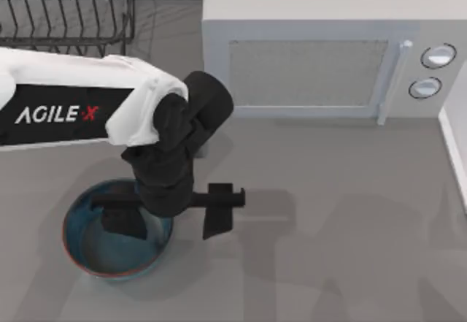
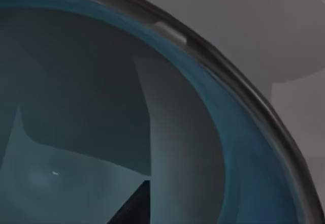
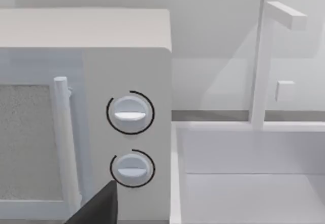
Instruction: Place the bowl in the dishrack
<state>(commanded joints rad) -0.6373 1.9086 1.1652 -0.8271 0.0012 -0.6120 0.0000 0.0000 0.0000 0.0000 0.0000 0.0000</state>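
The blue bowl (image 1: 95, 253) with its reddish-brown rim sits on the table at the front left. My left gripper (image 1: 169, 218) hangs low over the bowl's right side and is open. One finger (image 1: 120, 221) is inside the bowl and the other finger (image 1: 219, 216) is outside, so the jaws straddle the right rim. In the left wrist view the bowl's inner wall (image 2: 101, 97) is very close, with a dark fingertip (image 2: 133, 209) at the frame's edge. The dark wire dishrack (image 1: 66, 15) stands at the back left. A dark fingertip (image 3: 99, 206) of my right gripper pokes into the right wrist view.
A white microwave (image 1: 328, 52) stands at the back centre and right, its knobs (image 3: 129, 113) facing the right wrist camera. A white basin-like edge (image 1: 454, 147) runs along the table's right side. Bare grey table lies in front of the microwave.
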